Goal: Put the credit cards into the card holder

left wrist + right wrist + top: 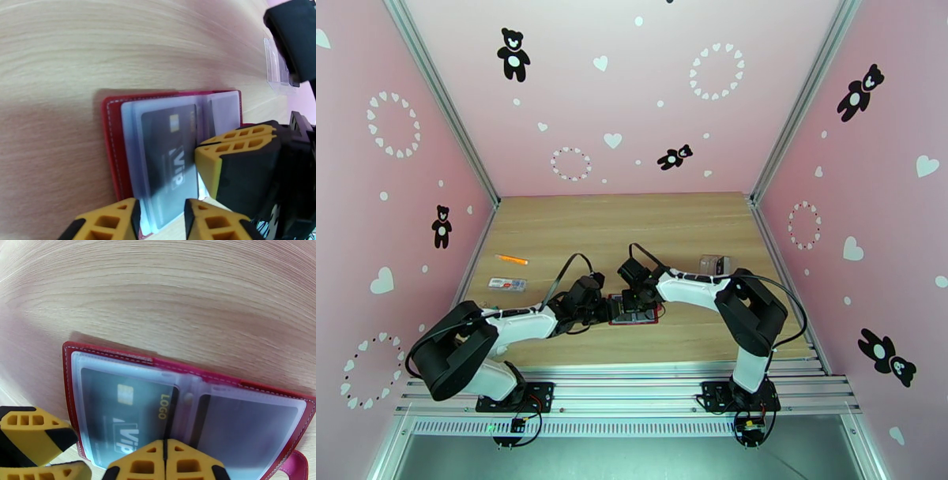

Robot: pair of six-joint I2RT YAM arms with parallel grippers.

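In the top view, an orange pen [511, 259] and a white-and-red strip [507, 283] lie near the left edge of the counter [632, 225], well apart from everything else. Toward the centre, the left fingers [602, 310] reach in from the lower left to the left side of the open card holder [649, 317]. The holder lies flat at mid-counter, nearer the front edge than the back wall. The right fingers [636, 302] come down on it from the right. A clear plastic case [713, 264] sits further right, apart from the holder. Beyond these things, open wood runs to the back wall.

In the left wrist view, the left fingers stand a narrow way apart with the near edge of a clear sleeve in the gap; whether they press it cannot be told. A dark card [170, 158] marked VIP sits in that sleeve, inside the red stitched border.

In the right wrist view, the right fingers are pressed together, their tips at the fold between two sleeves. A grey card [245, 425] shows dimly in the right sleeve. The snap tab [298, 467] juts out at the frame's lower right corner.
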